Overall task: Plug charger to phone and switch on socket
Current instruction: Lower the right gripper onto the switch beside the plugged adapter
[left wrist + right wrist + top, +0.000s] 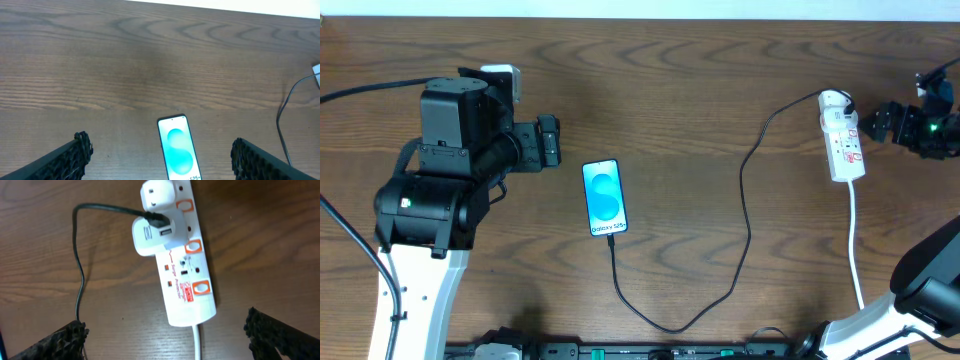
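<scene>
The phone (604,197) lies flat mid-table with its blue screen lit; it also shows in the left wrist view (177,152). The charger, a thin black cable (744,210), meets the phone's near edge, loops along the table and runs to a white adapter (150,237) plugged into the socket (845,140). The socket is a white strip with red switch marks (186,277). My left gripper (555,142) is open and empty to the left of the phone (161,149). My right gripper (872,125) is open and empty just right of the socket (165,330).
The socket's white lead (855,250) runs toward the table's front edge. Thick black robot cables (360,92) lie at the far left. The right arm's base (920,290) stands at the front right.
</scene>
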Robot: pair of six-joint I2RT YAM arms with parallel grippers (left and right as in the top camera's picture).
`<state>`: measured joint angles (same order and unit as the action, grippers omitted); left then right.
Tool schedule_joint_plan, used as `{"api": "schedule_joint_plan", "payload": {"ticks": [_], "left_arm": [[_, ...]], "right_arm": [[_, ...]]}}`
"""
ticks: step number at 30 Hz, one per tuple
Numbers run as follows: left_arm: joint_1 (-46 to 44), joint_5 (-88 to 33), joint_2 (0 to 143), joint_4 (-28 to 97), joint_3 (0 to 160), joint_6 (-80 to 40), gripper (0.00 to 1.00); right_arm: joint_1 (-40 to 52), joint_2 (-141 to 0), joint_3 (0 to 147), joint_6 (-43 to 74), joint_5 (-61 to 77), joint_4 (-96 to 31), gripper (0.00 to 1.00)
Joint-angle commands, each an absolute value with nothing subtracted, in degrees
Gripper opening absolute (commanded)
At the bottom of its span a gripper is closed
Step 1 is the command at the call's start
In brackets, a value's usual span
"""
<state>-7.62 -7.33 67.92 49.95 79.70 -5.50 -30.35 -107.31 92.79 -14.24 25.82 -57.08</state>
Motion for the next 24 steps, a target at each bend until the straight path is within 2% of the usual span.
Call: {"api": "schedule_joint_plan", "payload": {"ticks": [1,24], "left_arm": [[-7.5,-6.8,68.1,50.1,80.4,-4.6,0.91],[-7.5,-6.8,68.1,50.1,80.4,-4.6,0.91]], "right_arm": [[-29.5,-108.8,93.6,-15.9,27.4,-56.0,0.99],[-28.4,-116.0,92.9,-16.4,28.4,-51.2,0.99]]}}
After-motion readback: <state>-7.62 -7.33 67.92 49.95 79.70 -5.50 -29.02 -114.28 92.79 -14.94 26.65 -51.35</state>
